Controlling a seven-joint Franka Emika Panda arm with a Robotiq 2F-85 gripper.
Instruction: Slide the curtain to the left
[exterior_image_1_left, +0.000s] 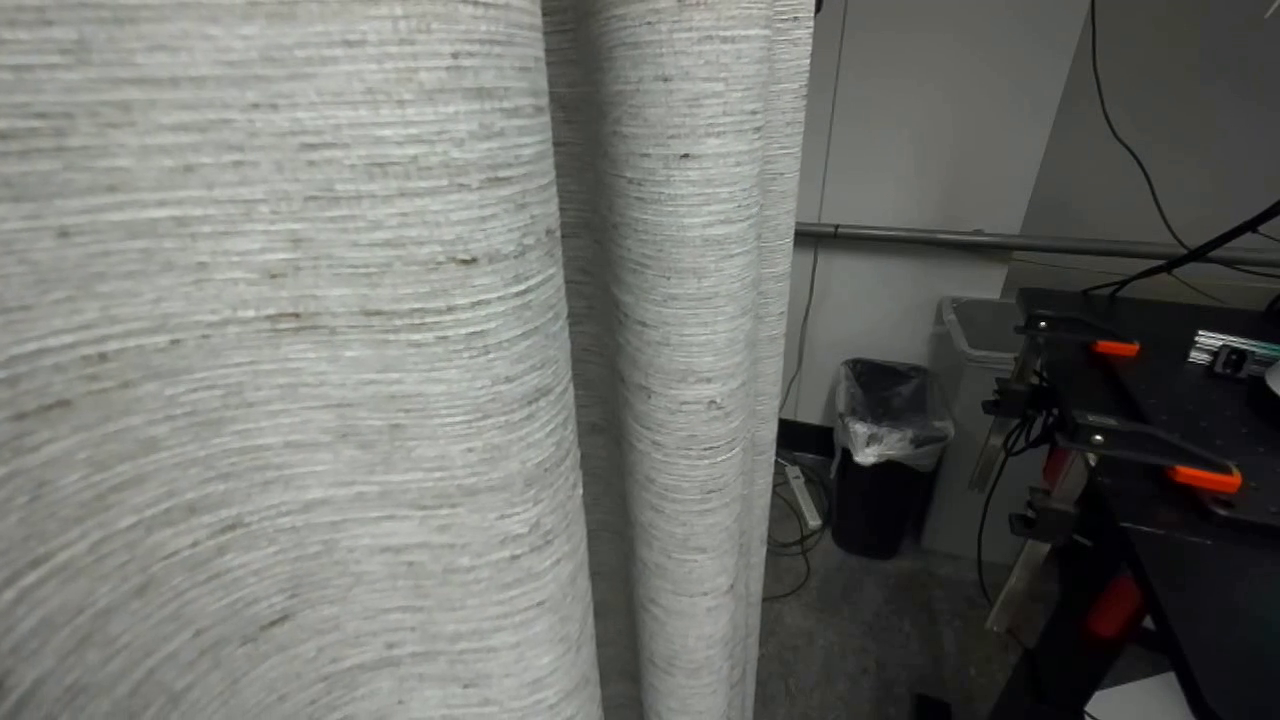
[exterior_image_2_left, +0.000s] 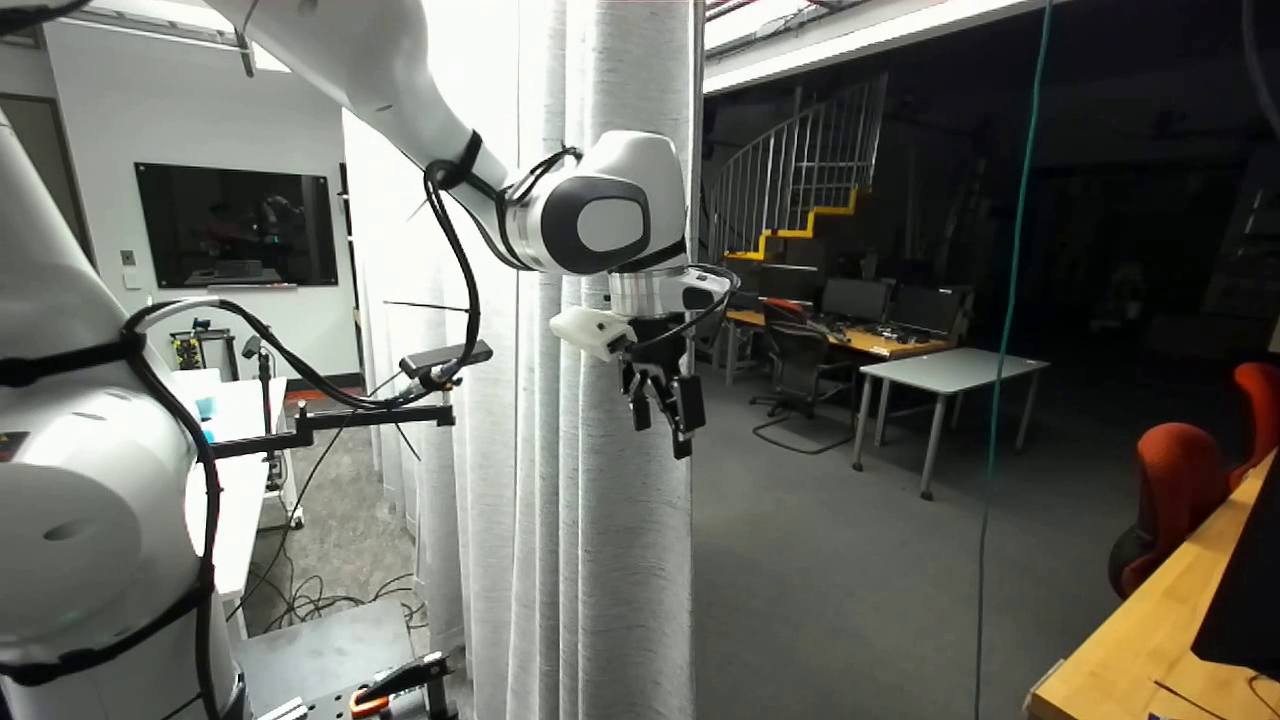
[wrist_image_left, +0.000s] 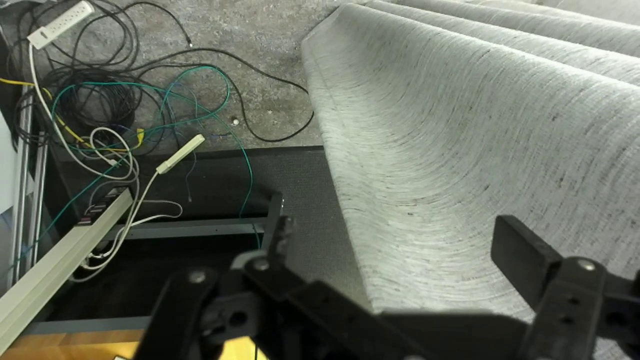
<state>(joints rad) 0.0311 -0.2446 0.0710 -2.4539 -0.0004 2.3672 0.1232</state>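
Curtain (exterior_image_2_left: 635, 560), light grey-white weave with fine darker streaks, hangs in vertical folds down the centre of the frame in an exterior view, edge just right of the middle. In an exterior view the curtain (exterior_image_1_left: 350, 350) fills the left and centre of the frame, a deep shadowed fold near the middle. In the wrist view it covers the right side, free edge slanting from upper centre to lower centre. Panda arm (exterior_image_2_left: 390, 80) extends from the left; Robotiq gripper (exterior_image_2_left: 662, 432) points downward, seen in front of the curtain near its edge. Fingers (wrist_image_left: 520, 255) spread well apart: in the wrist view one sits at lower centre, one at lower right, with the free edge showing between them. Cannot tell whether cloth lies within the gap or only beyond it; contact also not readable. Black bench (exterior_image_1_left: 1190, 402) at right of frame in an exterior view carries bar clamps (exterior_image_1_left: 1150, 445) with orange ends; black waste bin (exterior_image_1_left: 880, 510) with clear liner and a grey bin (exterior_image_1_left: 970, 400) stand left of it. Wrist view, upper left: tangled black cables (wrist_image_left: 105, 100) and a white power strip (wrist_image_left: 62, 24) on the floor. In an exterior view, staircase (exterior_image_2_left: 795, 233) with yellow edging at upper right of centre, red chair (exterior_image_2_left: 1180, 490) at lower right.
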